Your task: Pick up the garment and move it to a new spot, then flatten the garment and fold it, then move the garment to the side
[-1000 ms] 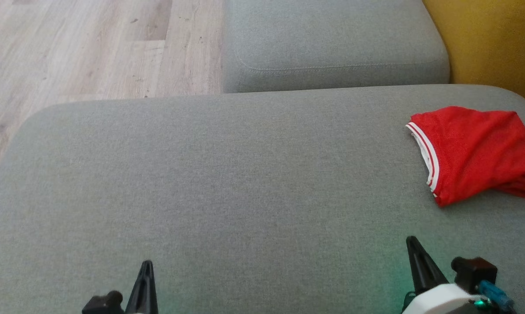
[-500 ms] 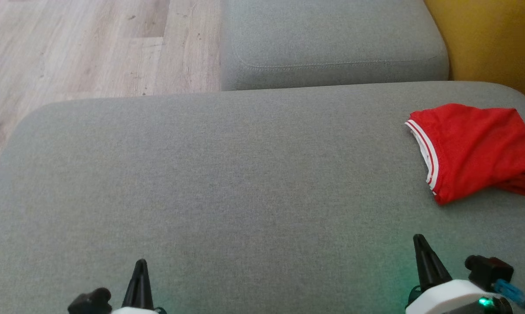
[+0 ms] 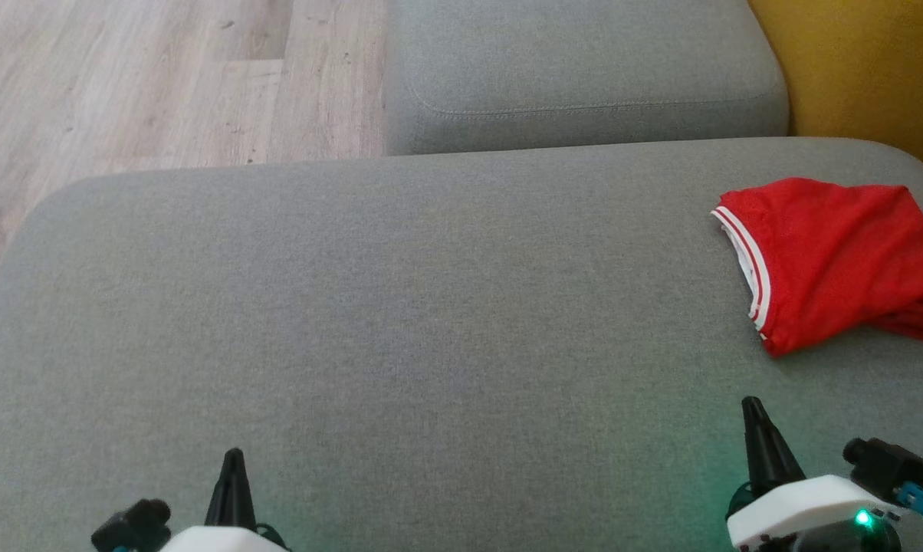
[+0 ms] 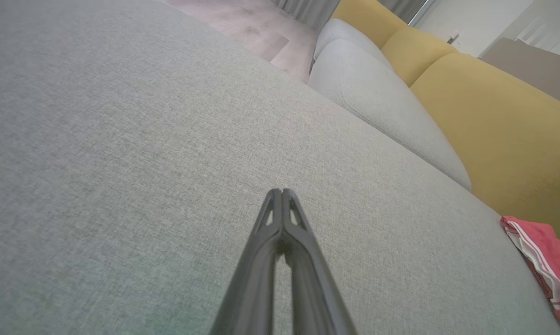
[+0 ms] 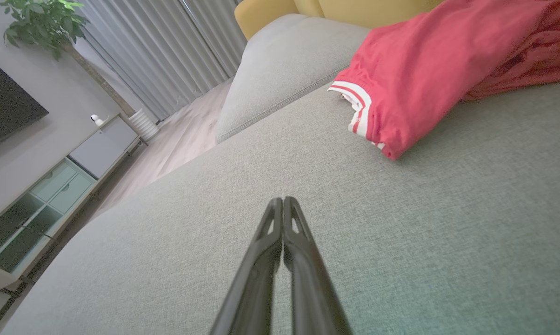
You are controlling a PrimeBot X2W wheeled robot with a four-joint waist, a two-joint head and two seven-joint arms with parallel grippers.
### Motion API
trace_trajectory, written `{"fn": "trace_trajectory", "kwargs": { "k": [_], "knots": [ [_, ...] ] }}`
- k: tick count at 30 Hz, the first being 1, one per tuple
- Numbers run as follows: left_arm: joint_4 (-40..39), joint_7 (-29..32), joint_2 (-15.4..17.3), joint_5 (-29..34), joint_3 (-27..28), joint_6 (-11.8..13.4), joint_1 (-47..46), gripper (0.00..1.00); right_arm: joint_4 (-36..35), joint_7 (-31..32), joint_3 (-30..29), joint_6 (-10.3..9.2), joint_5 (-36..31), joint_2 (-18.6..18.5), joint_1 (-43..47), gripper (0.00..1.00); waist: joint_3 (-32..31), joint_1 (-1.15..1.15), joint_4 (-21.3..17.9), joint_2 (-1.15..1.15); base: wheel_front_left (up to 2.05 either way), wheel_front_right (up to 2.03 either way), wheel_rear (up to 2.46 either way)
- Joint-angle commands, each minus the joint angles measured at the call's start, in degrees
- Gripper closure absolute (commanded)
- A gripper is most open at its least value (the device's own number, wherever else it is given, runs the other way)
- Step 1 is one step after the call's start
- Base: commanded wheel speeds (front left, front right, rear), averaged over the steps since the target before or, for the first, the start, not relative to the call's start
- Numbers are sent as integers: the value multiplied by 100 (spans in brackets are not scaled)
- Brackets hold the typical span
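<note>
Drifting slightly apart, left hand (image 3: 233, 457) and right hand (image 3: 750, 406) are pinched shut, empty, while the red garment (image 3: 829, 261) lies near the grey cushion's (image 3: 431, 307) right edge, where a shove could drop it.

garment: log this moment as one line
garment: right edge of grey cushion, untouched | left gripper: shut, empty | right gripper: shut, empty, short of garment

Garment (image 3: 833, 261) (right side) off-frame

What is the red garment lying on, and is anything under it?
The red garment lies on the grey cushion, near its right edge. Whatever its folds cover is hidden.
</note>
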Motion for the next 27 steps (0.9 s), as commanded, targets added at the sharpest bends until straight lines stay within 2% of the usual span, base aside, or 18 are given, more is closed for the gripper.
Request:
{"fn": "trace_trajectory", "kwargs": {
  "k": [1, 27],
  "knots": [
    [-203, 23, 0, -94, 174, -62, -327, 100, -209, 16, -14, 11, 146, -39, -299, 100, 3, 0, -2, 0, 0, 0, 0],
    [-264, 433, -191, -1368, 809, -419, -516, 100, -242, 265, -214, 19, 1930, -55, -537, 100, 100, 0, -45, 0, 0, 0, 0]
  ]
}}
